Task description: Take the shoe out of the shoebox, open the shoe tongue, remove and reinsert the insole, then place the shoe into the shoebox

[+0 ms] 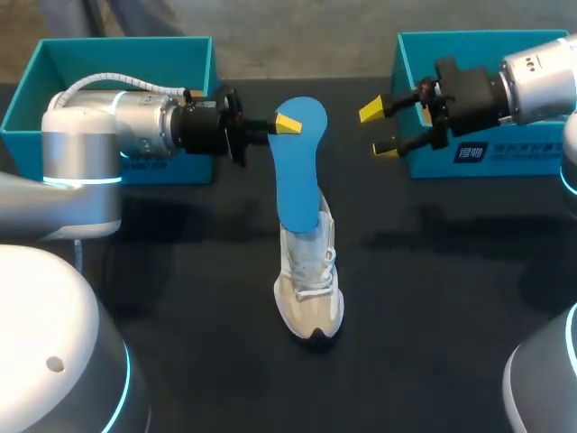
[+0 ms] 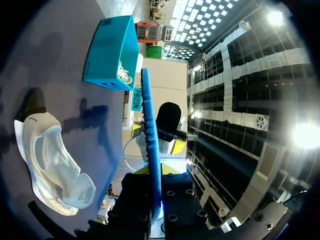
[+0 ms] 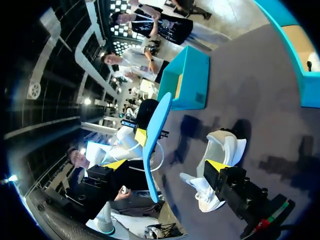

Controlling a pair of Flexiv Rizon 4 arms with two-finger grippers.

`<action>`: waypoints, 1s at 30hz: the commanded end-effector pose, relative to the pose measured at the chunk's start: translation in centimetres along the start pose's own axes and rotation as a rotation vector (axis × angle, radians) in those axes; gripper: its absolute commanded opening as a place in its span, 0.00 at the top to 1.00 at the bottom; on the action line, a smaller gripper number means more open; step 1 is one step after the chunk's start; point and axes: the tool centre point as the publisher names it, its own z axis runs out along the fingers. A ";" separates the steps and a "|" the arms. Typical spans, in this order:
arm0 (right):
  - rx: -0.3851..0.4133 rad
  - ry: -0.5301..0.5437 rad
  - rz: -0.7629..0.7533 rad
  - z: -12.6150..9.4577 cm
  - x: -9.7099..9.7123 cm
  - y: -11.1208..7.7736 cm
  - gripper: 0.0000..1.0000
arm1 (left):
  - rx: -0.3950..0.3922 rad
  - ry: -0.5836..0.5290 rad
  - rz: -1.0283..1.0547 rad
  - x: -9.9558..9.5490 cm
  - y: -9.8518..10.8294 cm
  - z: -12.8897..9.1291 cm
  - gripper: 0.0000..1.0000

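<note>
A white and beige sneaker [image 1: 309, 287] stands on the black table [image 1: 180, 298], toe toward the front edge. A blue insole [image 1: 298, 167] hangs lengthwise above it, its lower end over the shoe's opening; contact there cannot be told. My left gripper [image 1: 284, 124] is shut on the insole's far end. In the left wrist view the insole [image 2: 150, 125] runs edge-on out of that gripper [image 2: 156, 172], with the sneaker [image 2: 50, 160] lying beside it. My right gripper [image 1: 382, 130] stands open to the right of the insole, empty. In the right wrist view its gripper [image 3: 167, 165] faces the insole [image 3: 156, 135] and sneaker [image 3: 222, 150].
Two open teal shoeboxes stand at the back: one at the left [image 1: 117, 63] behind my left arm, one at the right [image 1: 478, 54] behind my right gripper. The left wrist view shows the right box [image 2: 112, 52]; the right wrist view shows the left box [image 3: 187, 80].
</note>
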 end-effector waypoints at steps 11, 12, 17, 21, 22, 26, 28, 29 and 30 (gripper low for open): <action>-0.008 0.035 0.049 0.2 0.0 -1.0 0.00 | 0.000 -0.002 0.000 0.0 0.1 0.0 1.00; -0.009 0.041 0.050 0.2 0.1 -1.2 0.00 | 0.000 -0.002 0.000 0.0 0.1 0.0 1.00; -0.018 0.050 0.065 0.3 0.0 -2.0 0.00 | 0.000 -0.002 0.000 0.0 0.1 0.0 1.00; -0.029 0.050 0.074 0.2 0.0 -2.1 0.00 | 0.000 -0.002 0.000 0.0 0.1 0.0 1.00; -0.029 0.050 0.074 0.2 0.0 -2.1 0.00 | 0.000 -0.002 0.000 0.0 0.1 0.0 1.00; -0.029 0.050 0.074 0.2 0.0 -2.1 0.00 | 0.000 -0.002 0.000 0.0 0.1 0.0 1.00; -0.029 0.050 0.074 0.2 0.0 -2.1 0.00 | 0.004 -0.026 0.108 0.2 -0.1 -0.1 1.00; -0.029 0.050 0.074 0.2 0.0 -2.1 0.00 | 0.003 -0.038 0.151 0.2 -0.1 -0.2 1.00; -0.029 0.050 0.074 0.2 0.0 -2.1 0.00 | 0.002 -0.041 0.199 0.2 -0.2 -0.2 1.00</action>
